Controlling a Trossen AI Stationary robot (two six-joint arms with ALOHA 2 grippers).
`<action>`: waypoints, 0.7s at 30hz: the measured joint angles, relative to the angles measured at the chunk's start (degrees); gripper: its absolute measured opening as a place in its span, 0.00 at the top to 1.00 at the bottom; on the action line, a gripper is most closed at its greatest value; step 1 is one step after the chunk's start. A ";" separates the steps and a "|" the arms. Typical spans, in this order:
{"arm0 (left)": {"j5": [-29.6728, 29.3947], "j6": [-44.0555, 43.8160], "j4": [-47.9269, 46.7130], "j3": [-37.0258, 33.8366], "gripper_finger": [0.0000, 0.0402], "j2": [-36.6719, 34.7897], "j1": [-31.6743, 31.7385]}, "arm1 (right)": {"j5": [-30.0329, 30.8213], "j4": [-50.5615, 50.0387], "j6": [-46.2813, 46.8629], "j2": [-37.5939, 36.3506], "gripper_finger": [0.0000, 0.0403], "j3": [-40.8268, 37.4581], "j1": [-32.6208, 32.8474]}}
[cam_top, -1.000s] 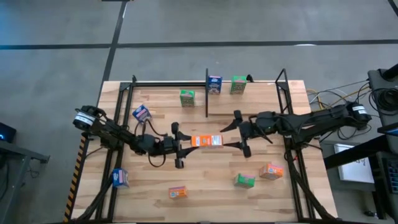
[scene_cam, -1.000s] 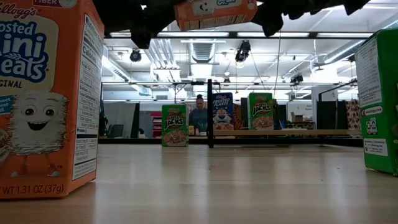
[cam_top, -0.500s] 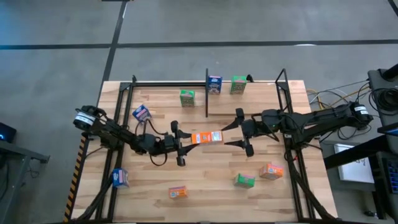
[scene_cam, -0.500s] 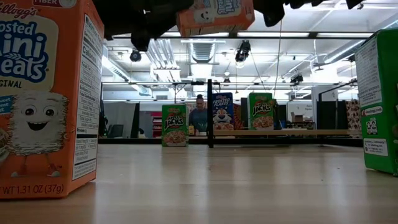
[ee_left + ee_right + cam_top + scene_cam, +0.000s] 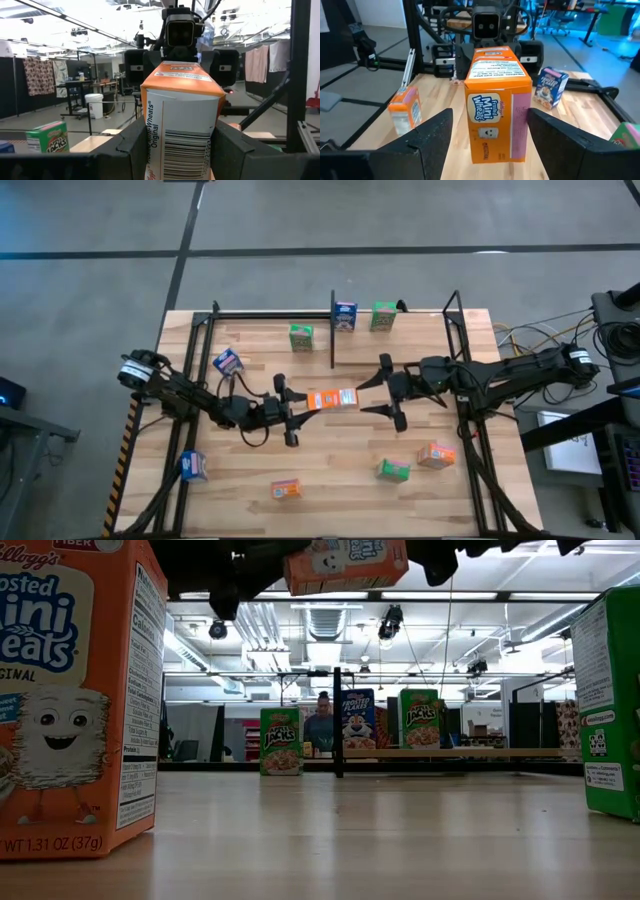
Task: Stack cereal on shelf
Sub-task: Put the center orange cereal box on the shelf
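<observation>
Handing off mid-air: left end effector [image 5: 296,408] clamps orange box [image 5: 331,400] above counter [image 5: 330,470] centre; right end effector [image 5: 378,392] open, straddling its far end. Next: right closes, left releases, carry to shelf [image 5: 400,311].

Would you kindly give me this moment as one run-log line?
left gripper: shut on orange cereal box, held mid-air | right gripper: open, fingers either side of box's far end | shelf: holds two boxes

"Frosted Mini Wheats" on orange box [image 5: 497,102]
</observation>
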 joint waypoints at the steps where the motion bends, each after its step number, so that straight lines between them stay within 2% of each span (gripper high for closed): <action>1: -0.23 0.04 0.05 0.20 0.63 0.00 -0.02 | 0.13 0.74 -0.11 0.30 0.39 -0.01 0.00; 8: -1.16 0.34 0.11 0.82 0.63 -0.02 0.01 | 2.25 3.96 -2.43 2.84 0.39 0.12 -0.04; 16: -1.12 0.54 0.39 1.14 0.63 -0.04 0.03 | 2.24 5.41 -2.71 3.64 0.46 0.20 -0.04; 21: -1.11 0.55 0.58 1.80 0.63 0.00 0.17 | 2.26 5.96 -5.11 5.38 0.46 0.20 -0.04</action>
